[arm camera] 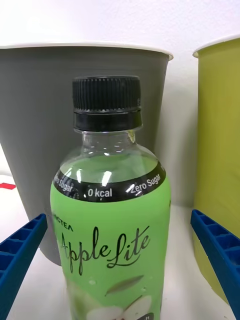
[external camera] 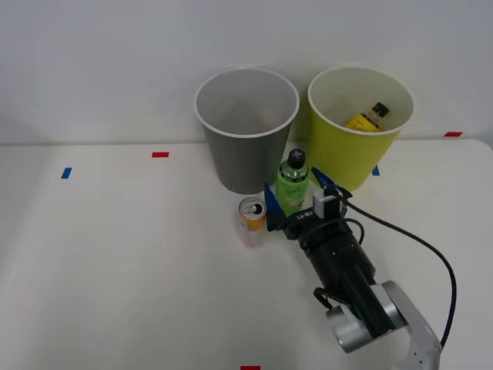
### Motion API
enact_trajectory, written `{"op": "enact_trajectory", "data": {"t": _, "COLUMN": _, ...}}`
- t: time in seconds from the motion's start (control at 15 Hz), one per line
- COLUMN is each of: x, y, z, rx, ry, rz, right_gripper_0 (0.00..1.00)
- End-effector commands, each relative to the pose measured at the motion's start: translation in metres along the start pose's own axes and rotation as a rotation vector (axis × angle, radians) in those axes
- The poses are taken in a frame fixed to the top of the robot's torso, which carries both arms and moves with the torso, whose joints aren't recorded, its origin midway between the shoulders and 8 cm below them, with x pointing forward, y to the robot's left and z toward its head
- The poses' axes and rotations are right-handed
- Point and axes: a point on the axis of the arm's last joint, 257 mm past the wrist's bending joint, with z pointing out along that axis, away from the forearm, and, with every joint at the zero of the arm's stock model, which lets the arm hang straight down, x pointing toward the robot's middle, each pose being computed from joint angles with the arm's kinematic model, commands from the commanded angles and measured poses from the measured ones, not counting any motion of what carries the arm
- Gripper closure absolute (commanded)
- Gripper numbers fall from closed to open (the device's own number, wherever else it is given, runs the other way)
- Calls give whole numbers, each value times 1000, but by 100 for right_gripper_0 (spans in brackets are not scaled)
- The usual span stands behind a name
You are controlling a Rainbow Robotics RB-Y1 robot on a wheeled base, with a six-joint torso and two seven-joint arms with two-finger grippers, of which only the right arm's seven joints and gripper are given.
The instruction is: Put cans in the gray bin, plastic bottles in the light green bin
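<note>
A green-labelled clear bottle (external camera: 293, 185) (arm camera: 112, 230) with a black cap stands upright on the white table, in front of the gap between the two bins. My right gripper (external camera: 298, 191) (arm camera: 120, 270) is open, its blue ribbed fingers (arm camera: 20, 255) on either side of the bottle and not touching it. The slim orange-topped can (external camera: 252, 219) stands just left of the gripper. Behind are the gray bin (external camera: 245, 127) (arm camera: 35, 125) and the light green bin (external camera: 354, 127) (arm camera: 220, 150). A yellow-labelled bottle (external camera: 368, 117) with a black cap lies inside the light green bin.
The white table (external camera: 115, 262) runs wide to the left and front. Red tape marks (external camera: 160, 154) and a blue mark (external camera: 66, 173) lie flat on it. A black cable (external camera: 416, 239) loops from the wrist to the right. A white wall stands behind the bins.
</note>
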Motion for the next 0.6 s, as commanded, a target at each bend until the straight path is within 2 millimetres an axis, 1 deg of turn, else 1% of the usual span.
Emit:
{"op": "enact_trajectory", "data": {"t": 0.07, "x": -1, "y": 7, "z": 7, "rx": 1, "ry": 10, "rz": 14, "right_gripper_0": 0}}
{"op": "enact_trajectory", "data": {"t": 0.2, "x": -2, "y": 11, "z": 9, "rx": 7, "ry": 10, "rz": 26, "right_gripper_0": 0}}
{"op": "enact_trajectory", "data": {"t": 0.6, "x": -2, "y": 6, "z": 9, "rx": 9, "ry": 9, "rz": 8, "right_gripper_0": 0}}
